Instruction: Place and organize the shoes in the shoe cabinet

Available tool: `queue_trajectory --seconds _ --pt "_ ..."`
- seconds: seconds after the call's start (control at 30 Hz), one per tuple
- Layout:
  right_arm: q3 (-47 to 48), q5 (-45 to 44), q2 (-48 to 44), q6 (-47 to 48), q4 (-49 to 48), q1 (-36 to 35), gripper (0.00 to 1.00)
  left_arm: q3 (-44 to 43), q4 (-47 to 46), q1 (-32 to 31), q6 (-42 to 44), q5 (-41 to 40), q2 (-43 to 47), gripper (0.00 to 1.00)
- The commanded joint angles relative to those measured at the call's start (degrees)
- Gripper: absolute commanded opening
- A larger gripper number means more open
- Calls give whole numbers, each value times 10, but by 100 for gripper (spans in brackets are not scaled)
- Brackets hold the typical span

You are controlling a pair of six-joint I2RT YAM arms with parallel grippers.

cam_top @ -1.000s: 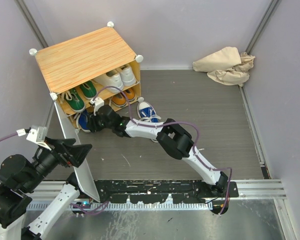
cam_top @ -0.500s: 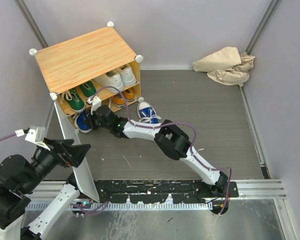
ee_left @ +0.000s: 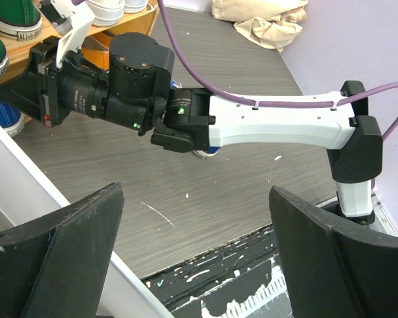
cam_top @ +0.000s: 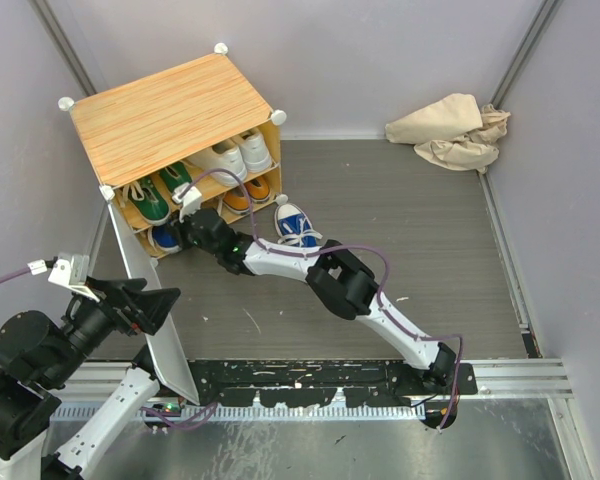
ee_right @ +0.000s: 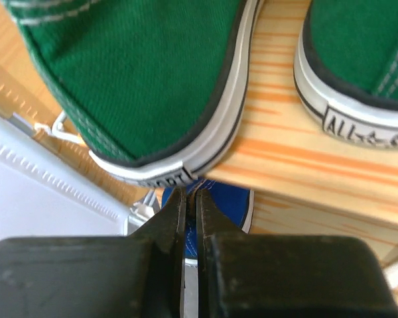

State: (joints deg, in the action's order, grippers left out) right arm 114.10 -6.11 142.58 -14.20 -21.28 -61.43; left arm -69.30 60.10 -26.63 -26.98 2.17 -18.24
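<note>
The shoe cabinet [cam_top: 170, 110] stands at the back left with its door [cam_top: 160, 330] swung open. Green shoes [cam_top: 150, 198] and white shoes [cam_top: 230, 155] sit on the upper shelf, orange shoes [cam_top: 245, 195] below. My right gripper [cam_top: 185, 232] is shut at the lower compartment's mouth, its tips against a blue shoe [cam_top: 163, 238] inside. In the right wrist view the shut gripper [ee_right: 190, 195] sits under the shelf [ee_right: 285, 152], the blue shoe [ee_right: 219, 199] just behind. A second blue shoe [cam_top: 295, 222] lies on the floor. My left gripper [ee_left: 196, 199] is open beside the door.
A crumpled beige cloth [cam_top: 450, 130] lies in the back right corner. The white door edge [ee_left: 26, 179] runs close by my left fingers. Grey walls close in the floor on three sides, with a black rail along the near edge.
My right gripper has shut and moved left toward the lower compartment; the blue shoe now sits deeper inside. The left arm has barely moved.
</note>
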Motion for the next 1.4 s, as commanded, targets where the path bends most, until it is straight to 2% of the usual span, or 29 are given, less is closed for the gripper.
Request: queue_trajectory --seconds 0.0,0.17,0.3,0.43,0.53,0.63,0.77,0.93,1.1,1.2,1.27,1.37 --pt "77 5 28 17 -52 0 12 6 60 1 0 -11 0 93" --pt "58 12 31 1 -55 -2 49 7 62 1 -1 -11 0 93" --pt "-23 7 -13 0 -89 -2 61 6 64 1 -1 -11 1 93" --pt "-64 22 -38 -1 -98 -2 62 12 58 1 -4 -10 -1 93" --pt "-55 29 -28 -4 -87 -3 60 18 51 1 -7 -7 -1 93" --pt "-35 33 -5 -9 -81 -2 54 19 50 1 -9 -5 -2 93" --pt "-7 32 20 -9 -84 -2 40 18 53 1 -8 -8 -1 93" --pt "64 28 62 -7 -59 -1 33 11 61 1 -7 -12 1 93" --pt "105 28 92 -6 -48 1 33 4 71 1 -6 -17 5 93" --pt "64 29 68 -9 -57 1 34 1 76 1 -6 -22 7 93" --pt "18 22 37 -10 -67 1 39 0 74 1 -6 -23 8 93" --pt "-69 5 -26 -10 -87 0 51 2 71 1 -8 -20 9 93"
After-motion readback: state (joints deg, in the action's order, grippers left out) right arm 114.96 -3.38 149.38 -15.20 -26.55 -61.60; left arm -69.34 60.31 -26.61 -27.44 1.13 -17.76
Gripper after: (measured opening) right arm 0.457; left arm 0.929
